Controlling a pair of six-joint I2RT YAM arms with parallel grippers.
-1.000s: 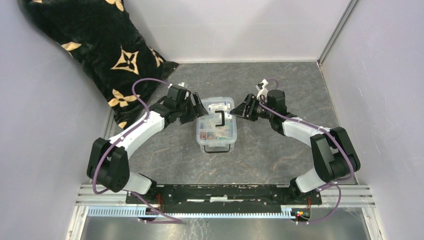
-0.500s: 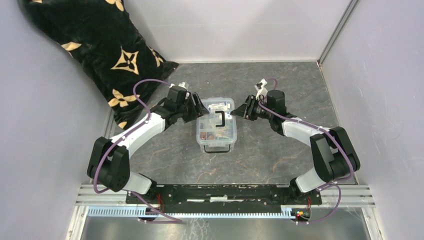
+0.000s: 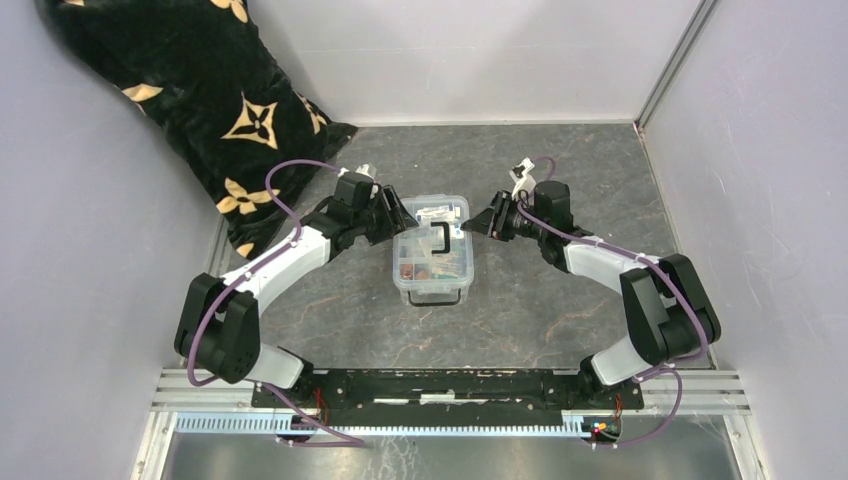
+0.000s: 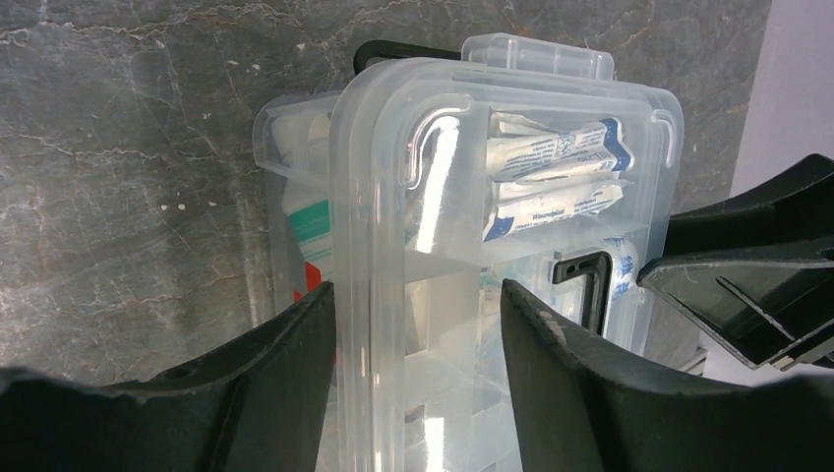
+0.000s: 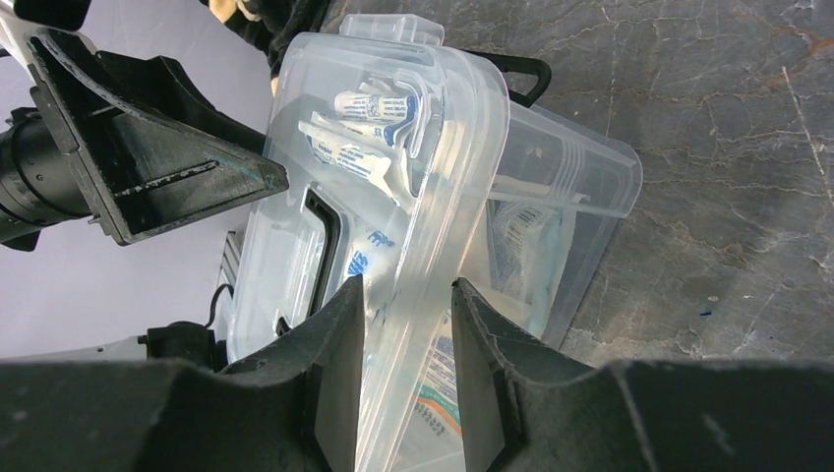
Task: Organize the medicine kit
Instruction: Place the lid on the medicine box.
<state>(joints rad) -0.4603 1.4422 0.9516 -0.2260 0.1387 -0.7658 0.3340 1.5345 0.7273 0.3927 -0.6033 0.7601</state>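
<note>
Left claw [image 4: 416,290] straddles one long edge of the medicine kit [image 3: 432,255], its fingers set fairly wide to either side of the clear lid [image 4: 393,147]. Whether they press the plastic I cannot tell. The right claw [image 5: 406,285] is narrow, with both fingers pinched on the lid's opposite edge.

White packets [image 4: 551,157] under the lid carry blue print that is too small to read. Another pack [image 5: 438,408] shows teal and orange stripes but no legible words. A patch of red and green [image 4: 313,265] shows through the box wall, and its lettering cannot be made out.

The kit is a small see-through plastic box with rounded corners, packed full. A black handle [image 5: 325,236] lies flat on the middle of the lid, and a black clip [image 5: 526,71] loops out at one short end. It stands in the middle of the grey marbled table [image 3: 540,300], between the two claws. A black blanket [image 3: 190,90] with gold flower shapes lies well apart in the far left corner.
</note>
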